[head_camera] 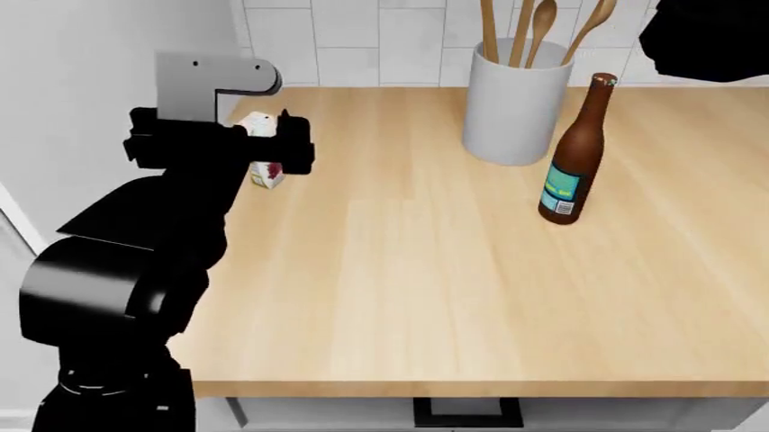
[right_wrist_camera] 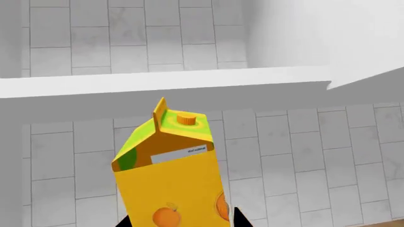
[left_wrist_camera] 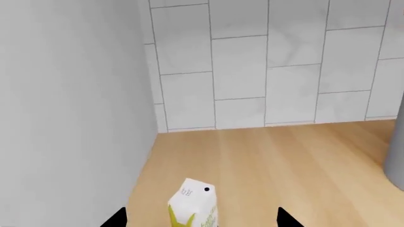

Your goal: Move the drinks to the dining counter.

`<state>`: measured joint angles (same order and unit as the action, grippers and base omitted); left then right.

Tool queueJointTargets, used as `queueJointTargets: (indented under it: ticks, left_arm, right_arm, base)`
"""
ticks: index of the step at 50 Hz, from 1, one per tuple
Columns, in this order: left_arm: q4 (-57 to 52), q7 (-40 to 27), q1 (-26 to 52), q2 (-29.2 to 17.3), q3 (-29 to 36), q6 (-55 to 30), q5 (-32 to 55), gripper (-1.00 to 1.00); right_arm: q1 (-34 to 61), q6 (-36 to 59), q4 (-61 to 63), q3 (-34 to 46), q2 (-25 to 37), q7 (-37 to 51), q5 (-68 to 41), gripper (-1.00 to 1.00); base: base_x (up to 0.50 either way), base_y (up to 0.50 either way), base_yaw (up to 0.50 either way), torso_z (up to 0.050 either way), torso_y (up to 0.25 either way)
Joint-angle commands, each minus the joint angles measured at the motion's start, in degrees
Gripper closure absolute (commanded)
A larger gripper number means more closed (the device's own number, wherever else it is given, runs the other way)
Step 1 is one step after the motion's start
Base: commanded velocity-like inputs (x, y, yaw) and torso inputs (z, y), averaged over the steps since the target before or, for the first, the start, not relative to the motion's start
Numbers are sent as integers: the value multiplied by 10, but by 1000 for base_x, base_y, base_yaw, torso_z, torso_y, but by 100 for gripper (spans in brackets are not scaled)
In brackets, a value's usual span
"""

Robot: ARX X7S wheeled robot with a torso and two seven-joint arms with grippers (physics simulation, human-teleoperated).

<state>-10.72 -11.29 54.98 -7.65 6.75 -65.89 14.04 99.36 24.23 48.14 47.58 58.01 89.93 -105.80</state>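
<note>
The small white carton (left_wrist_camera: 192, 203) stands on the wood countertop near the grey side wall, and my left gripper (left_wrist_camera: 202, 222) is open but still short of it, not yet around it. In the head view the carton (head_camera: 266, 173) shows partly behind that gripper (head_camera: 274, 148). In the right wrist view, my right gripper (right_wrist_camera: 183, 222) is shut on the yellow-orange juice carton (right_wrist_camera: 173, 165), held upright in front of the tiled wall. The brown bottle (head_camera: 574, 153) with a blue label stands at the right of the countertop. The dining counter is out of view.
A white crock of wooden spoons (head_camera: 517, 94) stands just behind and left of the bottle. The wood countertop (head_camera: 397, 270) ends at a tiled backsplash (head_camera: 360, 36) and a grey side wall (left_wrist_camera: 69, 104). My right arm (head_camera: 709, 36) shows dark at the top right.
</note>
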Motion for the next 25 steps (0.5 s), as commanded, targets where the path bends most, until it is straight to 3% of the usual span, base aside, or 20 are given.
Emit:
queueJointTargets:
  ticks: [1,25]
  left_arm:
    - [73,8,4,-1,-10,46,3,-100]
    - [294,38,52,1,-11,181,-2,-100]
  right_arm:
    - [54,-28,6,32,22,-1,0,100]
    - [104,-59,13,96,37,-2,-4,100]
  base:
    - [0,0,0,0,0]
    - [0,0,0,0,1]
